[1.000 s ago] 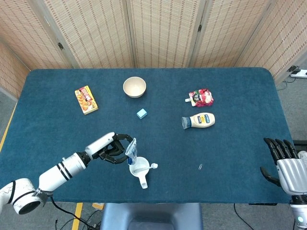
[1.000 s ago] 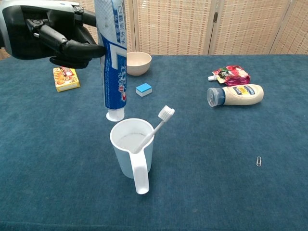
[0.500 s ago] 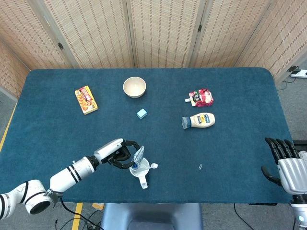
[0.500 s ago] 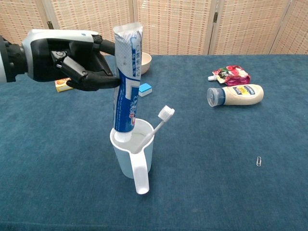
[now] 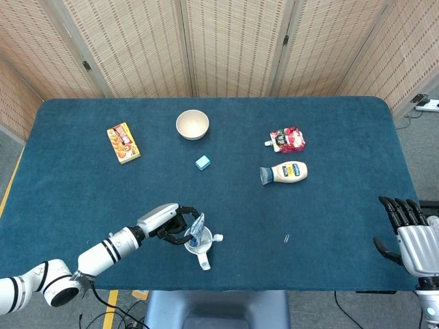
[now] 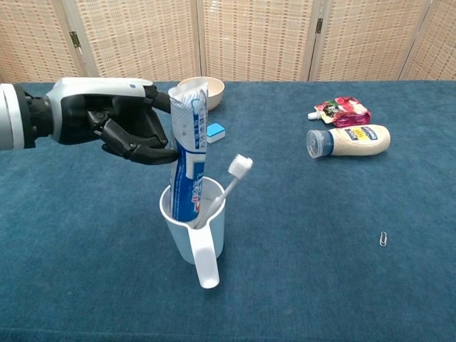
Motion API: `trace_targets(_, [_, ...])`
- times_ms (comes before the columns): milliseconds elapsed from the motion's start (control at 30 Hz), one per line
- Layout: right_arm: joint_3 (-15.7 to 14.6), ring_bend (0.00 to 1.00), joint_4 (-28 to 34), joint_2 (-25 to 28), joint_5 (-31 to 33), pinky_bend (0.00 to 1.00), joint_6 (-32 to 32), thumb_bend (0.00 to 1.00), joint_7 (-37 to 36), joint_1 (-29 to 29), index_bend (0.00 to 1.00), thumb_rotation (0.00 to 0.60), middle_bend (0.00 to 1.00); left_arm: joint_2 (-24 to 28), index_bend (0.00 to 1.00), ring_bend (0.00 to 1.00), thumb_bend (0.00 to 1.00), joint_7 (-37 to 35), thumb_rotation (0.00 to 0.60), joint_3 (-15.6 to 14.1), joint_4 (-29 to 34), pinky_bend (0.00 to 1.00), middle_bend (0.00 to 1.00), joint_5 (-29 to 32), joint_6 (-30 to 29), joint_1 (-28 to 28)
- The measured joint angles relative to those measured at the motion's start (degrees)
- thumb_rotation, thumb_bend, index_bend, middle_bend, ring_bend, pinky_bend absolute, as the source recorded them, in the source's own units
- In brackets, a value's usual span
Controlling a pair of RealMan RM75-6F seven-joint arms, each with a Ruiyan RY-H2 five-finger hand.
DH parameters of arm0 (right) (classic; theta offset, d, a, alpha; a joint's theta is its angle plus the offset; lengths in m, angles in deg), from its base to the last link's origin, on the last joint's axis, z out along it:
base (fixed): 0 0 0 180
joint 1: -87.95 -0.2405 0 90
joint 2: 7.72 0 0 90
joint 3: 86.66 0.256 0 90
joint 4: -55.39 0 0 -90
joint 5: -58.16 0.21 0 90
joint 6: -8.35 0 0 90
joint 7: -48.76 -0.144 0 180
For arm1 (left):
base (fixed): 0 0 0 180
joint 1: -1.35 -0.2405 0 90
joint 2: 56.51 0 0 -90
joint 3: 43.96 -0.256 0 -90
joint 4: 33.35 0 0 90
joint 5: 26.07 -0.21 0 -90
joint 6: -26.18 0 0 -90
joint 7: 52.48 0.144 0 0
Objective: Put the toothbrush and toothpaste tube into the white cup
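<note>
The white cup (image 6: pixel 192 229) (image 5: pixel 203 247) stands near the table's front edge, its handle toward me. A white toothbrush (image 6: pixel 229 184) leans inside it, head up to the right. The blue and white toothpaste tube (image 6: pixel 188 149) (image 5: pixel 197 227) stands upright with its lower end down in the cup. My left hand (image 6: pixel 132 128) (image 5: pixel 173 225) grips the tube's upper part from the left. My right hand (image 5: pixel 410 236) rests at the far right table edge, fingers apart, holding nothing.
A beige bowl (image 5: pixel 192 125), a small blue block (image 5: pixel 202 162) and an orange snack box (image 5: pixel 123 142) lie at the back left. A mayonnaise bottle (image 5: pixel 285 173) and a red pouch (image 5: pixel 289 140) lie to the right. A paper clip (image 6: pixel 383 239) lies right of the cup.
My left hand has lowered the toothpaste tube from above the cup down into it. The toothbrush shifted slightly. The right hand has not moved.
</note>
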Motion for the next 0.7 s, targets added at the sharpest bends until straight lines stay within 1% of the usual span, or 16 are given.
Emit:
trace_targets(200, [0.00, 0.10, -0.01, 0.02, 0.01, 0.10, -0.02, 0.21, -0.03, 0.00, 0.00, 0.600, 0.14, -0.84, 0.38, 0.95, 0.43, 2.06, 0.600, -0.68, -0.48, 1.00, 0.98, 0.39, -1.25, -0.19])
trace_targets(433, [-0.03, 0.10, 0.09, 0.05, -0.16, 0.10, -0.24, 0.21, 0.04, 0.06, 0.00, 0.600, 0.14, -0.61, 0.21, 0.95, 0.43, 2.76, 0.600, -1.04, -0.02, 1.00, 0.97, 0.31, -2.64, -0.48])
trace_targets(533, [-0.05, 0.10, 0.17, 0.12, -0.23, 0.10, -0.33, 0.21, 0.07, 0.09, 0.00, 0.600, 0.14, -0.40, 0.18, 0.94, 0.43, 2.69, 0.600, -1.21, 0.20, 1.00, 0.96, 0.30, -3.04, -0.64])
trace_targets(700, [-0.05, 0.10, 0.39, 0.40, -0.41, 0.10, -0.75, 0.21, 0.12, 0.26, 0.00, 0.600, 0.14, 0.66, 0.17, 0.94, 0.43, 2.21, 0.600, -1.07, 0.58, 1.00, 0.96, 0.25, -4.73, -1.21])
